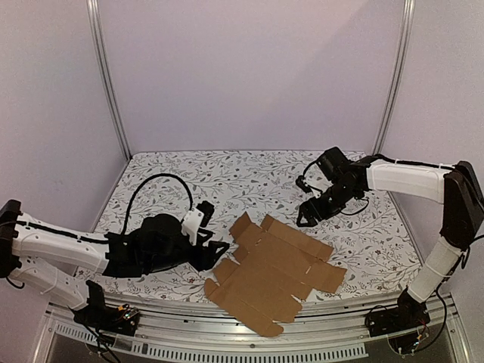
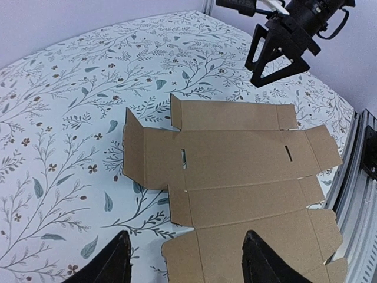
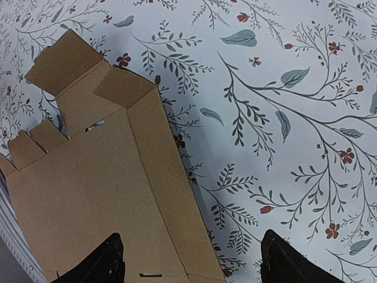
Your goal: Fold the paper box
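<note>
Currently the paper box (image 1: 272,276) lies unfolded as a flat brown sheet on the flowered tablecloth (image 1: 189,181), close to the front edge and between the two arms, with its near corner reaching over the metal rail (image 1: 227,349) there. Most of the panels lie flat, though the end flap and the narrow strip on the far-right side tilt up off the cloth. The left gripper (image 1: 215,252) sits low at the sheet's left side, its jaws spread wide with nothing clamped between them; in its wrist view the sheet (image 2: 235,171) lies flat ahead of and under the two dark fingers (image 2: 112,262). The right gripper (image 1: 310,212) hangs over the cloth just beyond the sheet's far-right edge, apart from it, jaws also wide and holding nothing.
</note>
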